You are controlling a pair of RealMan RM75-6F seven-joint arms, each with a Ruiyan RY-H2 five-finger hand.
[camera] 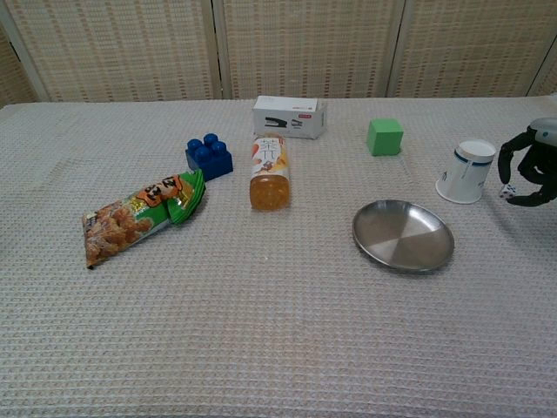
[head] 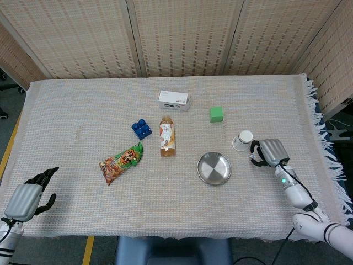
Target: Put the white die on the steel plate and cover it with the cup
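Observation:
The round steel plate (head: 214, 168) (camera: 402, 235) lies on the cloth right of centre. A white paper cup (head: 242, 140) (camera: 466, 171) stands upside down just beyond it to the right. My right hand (head: 267, 152) (camera: 531, 165) hovers right of the cup, fingers curled downward, pinching the small white die (camera: 506, 191) at its fingertips. In the head view the die is hidden under the hand. My left hand (head: 27, 196) rests at the near left corner, fingers apart, holding nothing.
A green cube (head: 216, 114), a white box (head: 174, 100), a lying drink bottle (head: 167, 136), a blue brick (head: 142, 129) and a snack bag (head: 121, 162) lie across the middle. The cloth's fringed right edge (head: 322, 138) is close to my right arm.

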